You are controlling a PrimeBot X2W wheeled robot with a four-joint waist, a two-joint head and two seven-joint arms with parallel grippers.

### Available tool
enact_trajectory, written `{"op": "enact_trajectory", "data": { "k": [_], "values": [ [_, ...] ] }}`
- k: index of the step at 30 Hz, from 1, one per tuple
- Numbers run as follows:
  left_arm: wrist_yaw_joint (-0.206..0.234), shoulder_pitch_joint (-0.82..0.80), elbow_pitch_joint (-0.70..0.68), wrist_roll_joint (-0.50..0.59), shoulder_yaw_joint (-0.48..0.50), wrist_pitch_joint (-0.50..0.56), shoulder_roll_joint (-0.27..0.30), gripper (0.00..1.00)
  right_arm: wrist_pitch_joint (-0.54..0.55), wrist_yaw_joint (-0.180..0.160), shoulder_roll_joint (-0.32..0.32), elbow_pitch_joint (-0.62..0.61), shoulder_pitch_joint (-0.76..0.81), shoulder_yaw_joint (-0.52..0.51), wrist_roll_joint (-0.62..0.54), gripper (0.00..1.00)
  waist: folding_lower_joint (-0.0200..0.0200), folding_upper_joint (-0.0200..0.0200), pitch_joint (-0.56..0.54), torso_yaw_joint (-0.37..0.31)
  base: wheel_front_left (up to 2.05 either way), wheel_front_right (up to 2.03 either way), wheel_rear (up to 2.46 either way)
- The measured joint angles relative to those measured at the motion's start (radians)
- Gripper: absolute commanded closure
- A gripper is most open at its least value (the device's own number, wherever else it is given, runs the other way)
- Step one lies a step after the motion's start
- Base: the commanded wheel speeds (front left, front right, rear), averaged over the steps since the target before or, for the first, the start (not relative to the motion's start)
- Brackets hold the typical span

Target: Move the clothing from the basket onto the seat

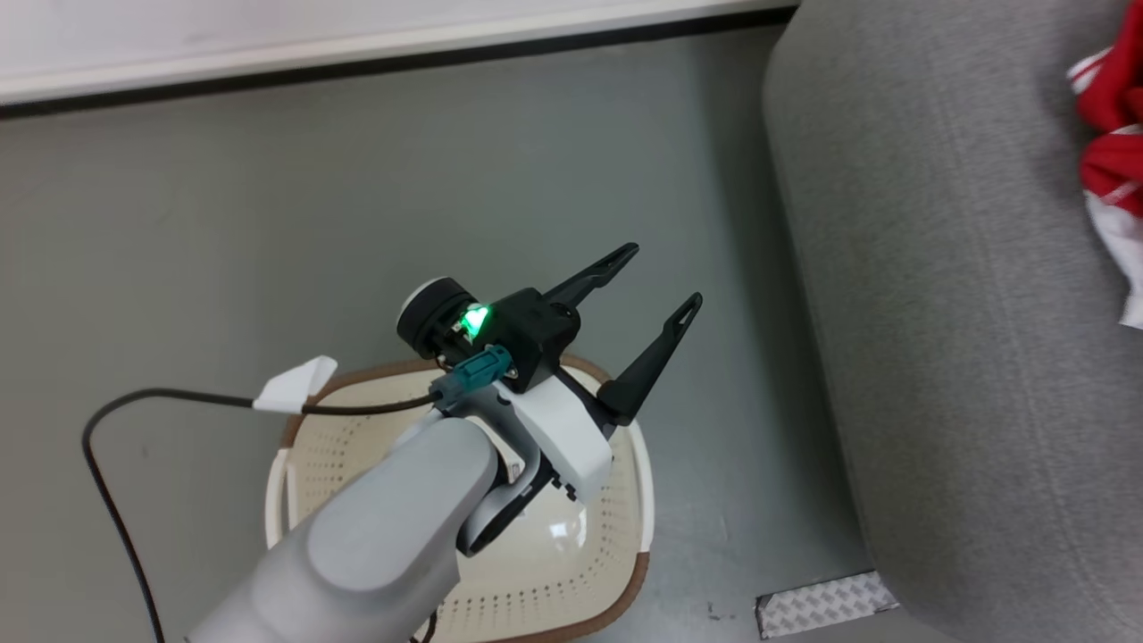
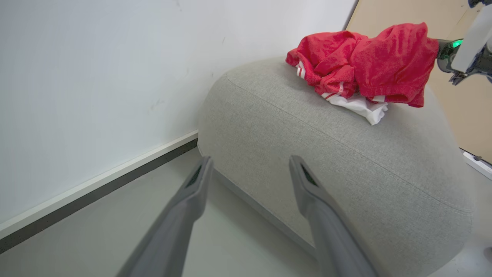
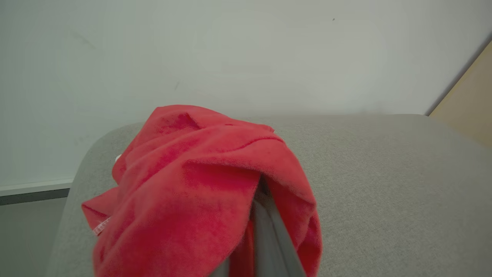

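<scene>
On the sofa [image 3: 384,173], right gripper [image 3: 264,217] clamps red clothing [image 3: 200,173]. Beside the sofa's edge, left gripper [image 1: 663,277] gapes empty above open floor [image 1: 446,179].

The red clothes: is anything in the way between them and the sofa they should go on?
Nothing visible is. The red clothes lie bunched on top of the grey sofa, touching it, while the right gripper is shut on one fold.
</scene>
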Motion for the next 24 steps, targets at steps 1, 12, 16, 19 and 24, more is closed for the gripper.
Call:
{"op": "enact_trajectory", "data": {
  "k": [1, 12, 16, 19, 24],
  "values": [
    [0.000, -0.003, 0.000, 0.000, 0.001, 0.000, 0.002, 0.00, 0.018, 0.000, -0.014, 0.023, -0.015, 0.014, 0.010, 1.00, 0.0000, 0.0000, 0.013, 0.009, 0.00, 0.00, 0.00],
    [0.009, -0.016, 0.004, 0.002, 0.006, -0.011, 0.009, 0.00, 0.332, 0.000, -0.151, 0.144, -0.129, 0.208, 0.130, 1.00, 0.0001, 0.0000, 0.084, 0.079, 0.00, 0.00, 0.00],
    [0.008, -0.016, 0.014, -0.001, 0.005, -0.020, 0.000, 0.00, 0.450, 0.000, -0.178, 0.150, -0.144, 0.266, 0.176, 0.64, -0.0001, 0.0000, 0.069, 0.077, 0.00, 0.00, 0.00],
    [0.008, -0.016, 0.026, -0.004, 0.007, -0.025, -0.004, 0.00, 0.484, 0.000, -0.183, 0.147, -0.153, 0.293, 0.202, 0.18, -0.0001, 0.0000, 0.051, 0.075, 0.00, 0.00, 0.00],
    [0.006, 0.001, 0.048, -0.021, 0.009, -0.038, -0.008, 0.00, 0.492, 0.000, -0.193, 0.136, -0.156, 0.336, 0.218, 0.00, -0.0001, 0.0000, 0.005, 0.065, 0.00, 0.00, 0.00]
  ]
}}
